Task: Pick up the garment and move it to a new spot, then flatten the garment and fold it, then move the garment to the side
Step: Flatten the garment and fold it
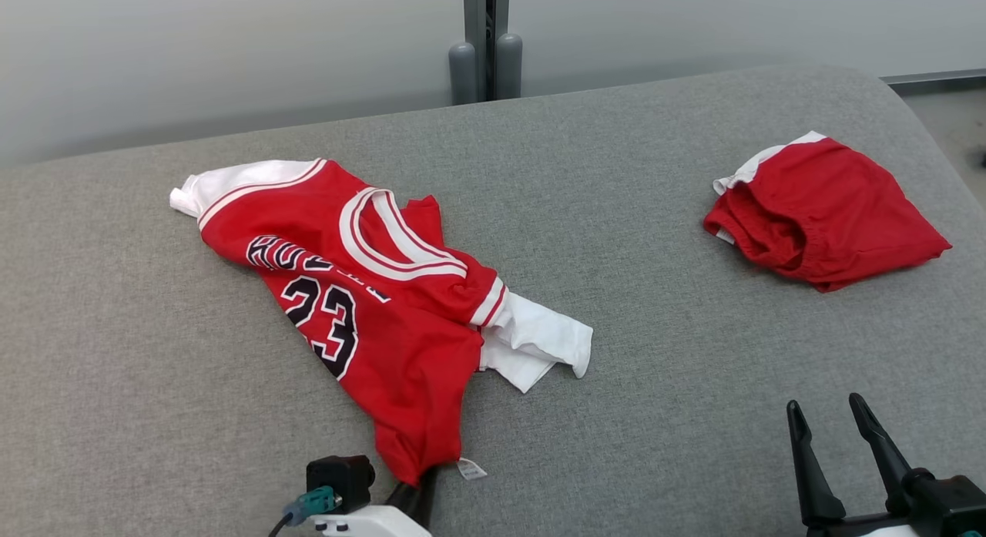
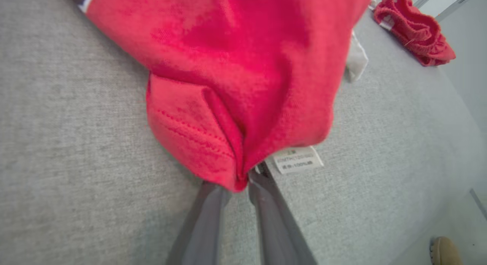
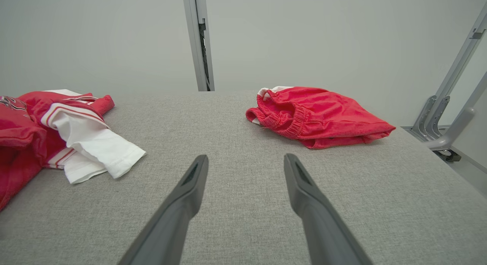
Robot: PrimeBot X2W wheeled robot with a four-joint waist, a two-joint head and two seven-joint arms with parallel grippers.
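The left gripper (image 2: pixel 245 181) pinched the near hem of the jersey (image 1: pixel 362 306) — which stretched lengthwise away from it across the grey cushion (image 1: pixel 655 383) — while the right gripper (image 1: pixel 838 421), jaws spread and empty, stood farther off

The left gripper (image 2: pixel 244 180) has its tips buried in the bunched hem of the garment (image 2: pixel 243 67). Print on the label (image 2: pixel 298 159) is too blurred to read. Folds hide part of the chest lettering (image 1: pixel 308 261).
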